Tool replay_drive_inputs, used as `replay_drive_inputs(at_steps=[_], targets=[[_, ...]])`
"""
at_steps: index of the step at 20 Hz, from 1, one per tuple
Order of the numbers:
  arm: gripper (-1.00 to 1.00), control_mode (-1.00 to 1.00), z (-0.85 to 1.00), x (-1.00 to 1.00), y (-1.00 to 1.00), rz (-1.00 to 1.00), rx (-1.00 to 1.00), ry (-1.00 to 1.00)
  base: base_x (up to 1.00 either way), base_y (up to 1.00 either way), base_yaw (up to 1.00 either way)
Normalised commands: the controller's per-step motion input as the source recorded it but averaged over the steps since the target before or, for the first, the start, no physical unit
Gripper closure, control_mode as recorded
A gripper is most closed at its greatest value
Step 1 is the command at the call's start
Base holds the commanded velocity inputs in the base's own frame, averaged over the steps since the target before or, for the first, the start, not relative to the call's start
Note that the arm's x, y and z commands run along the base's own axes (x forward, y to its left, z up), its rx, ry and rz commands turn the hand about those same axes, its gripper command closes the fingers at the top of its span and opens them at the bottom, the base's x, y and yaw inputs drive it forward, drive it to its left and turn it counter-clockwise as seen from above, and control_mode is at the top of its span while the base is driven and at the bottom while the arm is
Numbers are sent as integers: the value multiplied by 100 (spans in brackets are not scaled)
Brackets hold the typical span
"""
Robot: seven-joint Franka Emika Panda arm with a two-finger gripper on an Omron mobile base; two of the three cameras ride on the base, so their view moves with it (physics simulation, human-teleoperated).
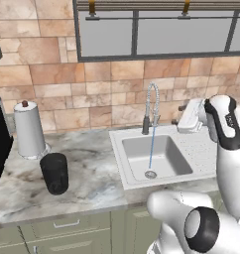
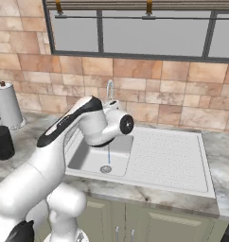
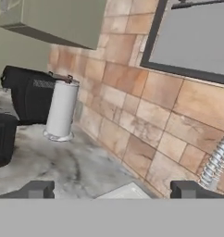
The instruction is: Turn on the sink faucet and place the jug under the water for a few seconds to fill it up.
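Two base views split the scene between them. The left one shows the whole faucet [image 1: 150,106] with water [image 1: 151,149] falling to the drain of the sink [image 1: 142,141]; in the right one the arm covers most of the faucet [image 2: 110,90] and only a short piece of the stream [image 2: 109,154] shows. The hand view looks left along the counter [image 3: 77,166] — the gripper [image 3: 116,189] has its two tips spread wide, nothing between them. The jug [image 1: 54,172] stands upright on the counter left of the sink, near the paper towel roll [image 1: 29,129], well apart from the gripper. It is cut off at the left edge in the hand view [image 3: 3,139], and the coffee machine [image 3: 33,95] lies beyond — only faucet coils [image 3: 216,162] at right.
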Motion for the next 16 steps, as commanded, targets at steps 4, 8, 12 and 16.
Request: replay_drive_inputs(at_steps=[4,8,12,16], targets=[[-100,-100,55,-64,100,-7,-1,41,0,0,0],[-100,-100,47,-62,100,-12,0,42,0,0,0],[-100,-100,-2,-68,100,-15,-2,33,0,0,0],[-100,-100,-48,-55,100,-14,-5,24,0,0,0]])
